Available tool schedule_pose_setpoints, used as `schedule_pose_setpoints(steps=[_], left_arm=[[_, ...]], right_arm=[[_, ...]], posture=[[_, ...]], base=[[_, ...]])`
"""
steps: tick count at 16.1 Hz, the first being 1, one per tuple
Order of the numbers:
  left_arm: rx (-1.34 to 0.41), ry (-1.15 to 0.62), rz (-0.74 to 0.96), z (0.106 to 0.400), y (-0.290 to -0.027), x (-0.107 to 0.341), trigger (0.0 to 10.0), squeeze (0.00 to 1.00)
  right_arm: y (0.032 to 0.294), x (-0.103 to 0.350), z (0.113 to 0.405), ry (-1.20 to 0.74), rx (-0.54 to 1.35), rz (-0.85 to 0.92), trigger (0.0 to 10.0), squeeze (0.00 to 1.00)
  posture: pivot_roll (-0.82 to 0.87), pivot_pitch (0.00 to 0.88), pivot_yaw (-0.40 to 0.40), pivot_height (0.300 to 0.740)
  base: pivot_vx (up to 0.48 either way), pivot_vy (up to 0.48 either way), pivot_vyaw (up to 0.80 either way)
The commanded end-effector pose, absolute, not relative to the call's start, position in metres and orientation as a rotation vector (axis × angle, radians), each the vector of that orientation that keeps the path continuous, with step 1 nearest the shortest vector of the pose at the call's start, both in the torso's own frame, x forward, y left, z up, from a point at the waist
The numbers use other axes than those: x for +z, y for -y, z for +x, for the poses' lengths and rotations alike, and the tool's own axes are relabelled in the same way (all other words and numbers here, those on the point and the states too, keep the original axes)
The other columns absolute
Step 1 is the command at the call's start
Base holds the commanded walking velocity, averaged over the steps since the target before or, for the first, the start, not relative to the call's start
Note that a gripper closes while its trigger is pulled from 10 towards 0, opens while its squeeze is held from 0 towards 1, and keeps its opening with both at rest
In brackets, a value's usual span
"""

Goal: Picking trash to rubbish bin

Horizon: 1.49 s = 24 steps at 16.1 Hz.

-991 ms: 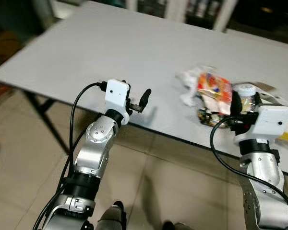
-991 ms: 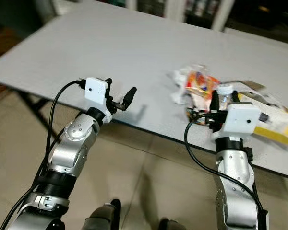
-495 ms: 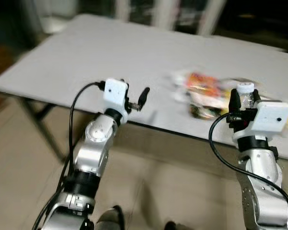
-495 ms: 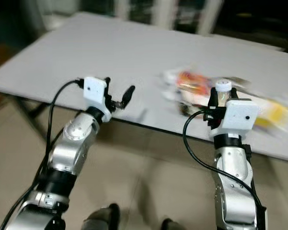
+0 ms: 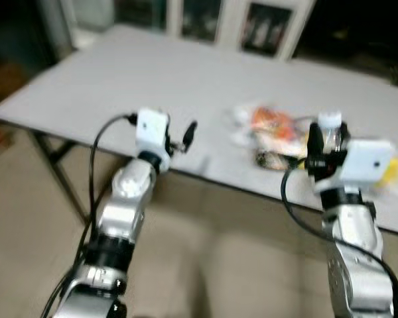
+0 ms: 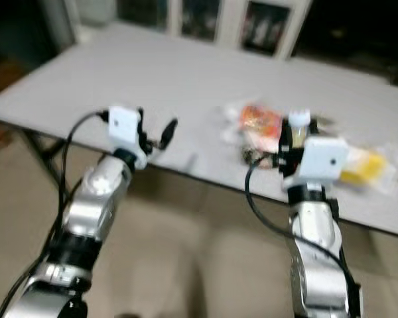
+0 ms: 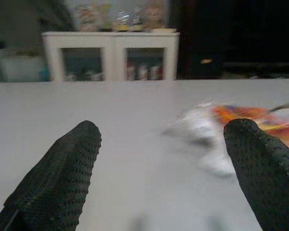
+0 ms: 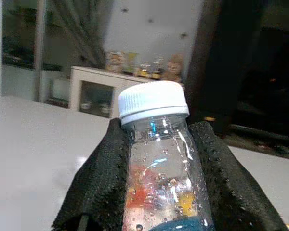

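The right gripper [image 8: 156,192] clamps a clear plastic bottle [image 8: 159,159] upright near the table's [image 5: 152,73] front edge; it looks light, slippery, best held mid-body (below the cap). The left gripper [image 7: 168,159] hovers open.

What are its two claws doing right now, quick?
Left gripper: open, empty, above the table.
Right gripper: shut on a clear plastic bottle with a white cap.
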<state>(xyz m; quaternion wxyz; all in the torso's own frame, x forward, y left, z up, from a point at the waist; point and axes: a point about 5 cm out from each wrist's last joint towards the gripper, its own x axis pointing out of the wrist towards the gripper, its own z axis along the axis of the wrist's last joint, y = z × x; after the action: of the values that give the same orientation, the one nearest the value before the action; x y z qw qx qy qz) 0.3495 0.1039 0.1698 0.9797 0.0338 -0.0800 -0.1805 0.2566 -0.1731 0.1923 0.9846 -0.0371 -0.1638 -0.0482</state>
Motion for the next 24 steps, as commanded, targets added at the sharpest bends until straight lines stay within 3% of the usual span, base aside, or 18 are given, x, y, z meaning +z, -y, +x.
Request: schedule_pose_setpoints(steps=[1, 19, 24], left_arm=[[-0.405, 0.168, 0.07, 0.3486, -0.0901, 0.1719, 10.0, 0.0], [-0.375, 0.173, 0.075, 0.3501, -0.0877, 0.1722, 10.0, 0.0], [-0.344, 0.172, 0.055, 0.3514, -0.0895, 0.1718, 10.0, 0.0]], right_arm=[[0.1816, 0.1908, 0.2542, 0.316, -0.126, -0.097, 10.0, 0.0], [0.1785, 0.1927, 0.2538, 0.323, -0.1, -0.131, 10.0, 0.0], [0.1788, 0.1917, 0.2535, 0.317, -0.1, -0.13, 10.0, 0.0]], posture=[[0.17, 0.09, -0.072, 0.74], [0.17, 0.085, -0.083, 0.74], [0.16, 0.082, -0.082, 0.74]], base=[[0.266, -0.394, 0.0], [0.235, -0.4, 0.0], [0.0, -0.063, 0.0]])
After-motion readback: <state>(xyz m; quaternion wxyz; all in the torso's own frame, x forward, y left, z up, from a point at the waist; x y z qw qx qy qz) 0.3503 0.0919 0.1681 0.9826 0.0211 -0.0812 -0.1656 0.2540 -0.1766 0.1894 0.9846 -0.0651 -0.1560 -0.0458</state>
